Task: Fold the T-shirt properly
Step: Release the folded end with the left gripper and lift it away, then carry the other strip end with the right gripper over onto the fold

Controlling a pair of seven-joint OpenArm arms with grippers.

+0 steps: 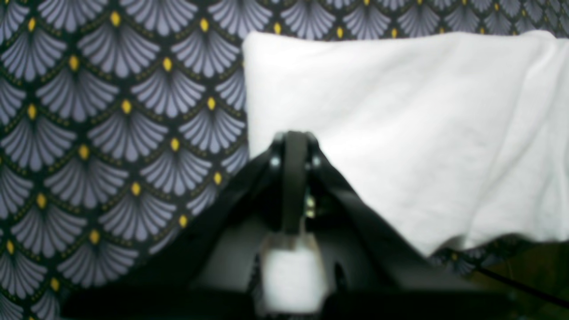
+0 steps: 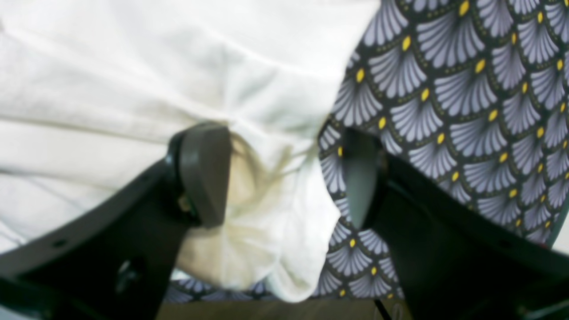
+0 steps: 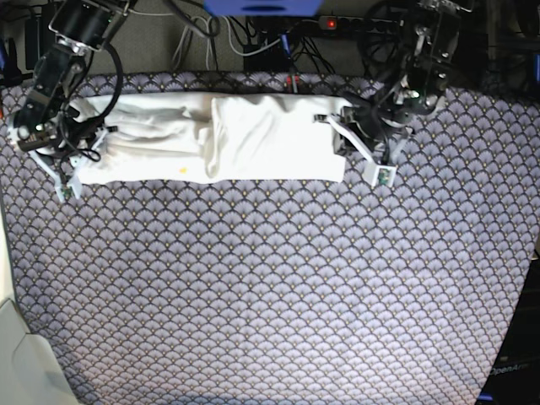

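- The right gripper (image 3: 61,164) sits at the band's left end, jaws spread wide astride a bunched corner, gripping nothing.
- The T-shirt (image 3: 211,139) lies as 1 long white band across the patterned cloth (image 3: 270,287), long axis side to side.
- The left gripper (image 3: 359,139) rests clenched and empty at the right end.

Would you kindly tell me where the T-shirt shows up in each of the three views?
Left wrist: the T-shirt fills the upper right.
Right wrist: it covers the left and centre, its edge between the open jaws.
Base: a long folded strip across the top.
Shared landmark: the fan-patterned cloth under it.
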